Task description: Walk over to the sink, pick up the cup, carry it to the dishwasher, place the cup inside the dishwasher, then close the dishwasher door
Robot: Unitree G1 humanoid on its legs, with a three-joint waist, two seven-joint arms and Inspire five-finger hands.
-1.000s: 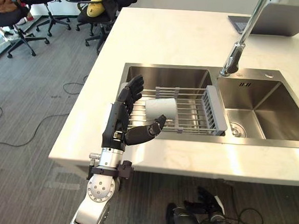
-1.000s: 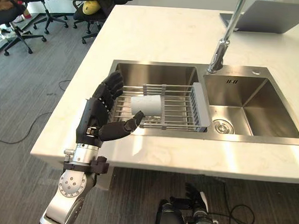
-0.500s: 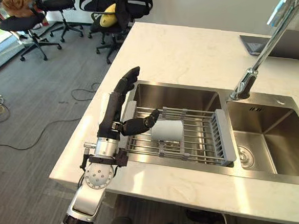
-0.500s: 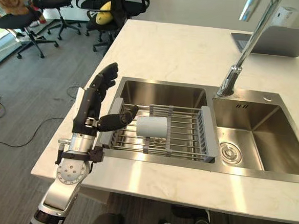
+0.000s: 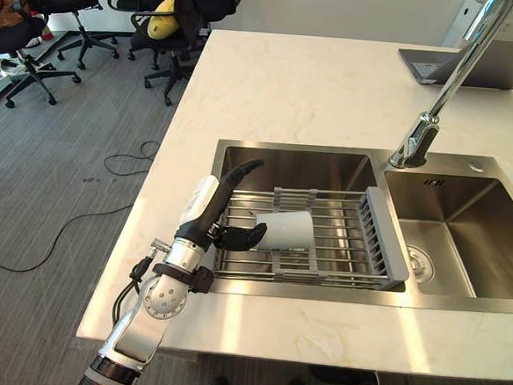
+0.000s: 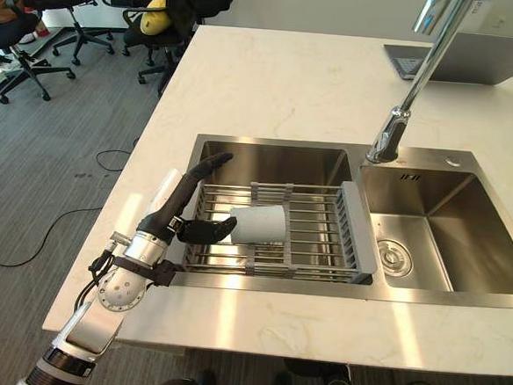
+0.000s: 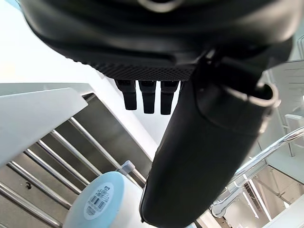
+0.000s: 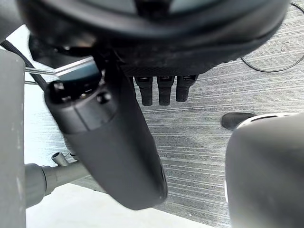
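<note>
Left eye view, left hand (image 5: 209, 209) open, fingers straight, white cup (image 5: 286, 229) on its side on rack (image 5: 343, 241) beside its thumb, right hand (image 8: 114, 152) open.

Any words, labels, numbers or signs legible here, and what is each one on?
Round sticker on the base of the cup: a barcode and small print, too small to read.
Sink, rack, laptop: no text visible.
</note>
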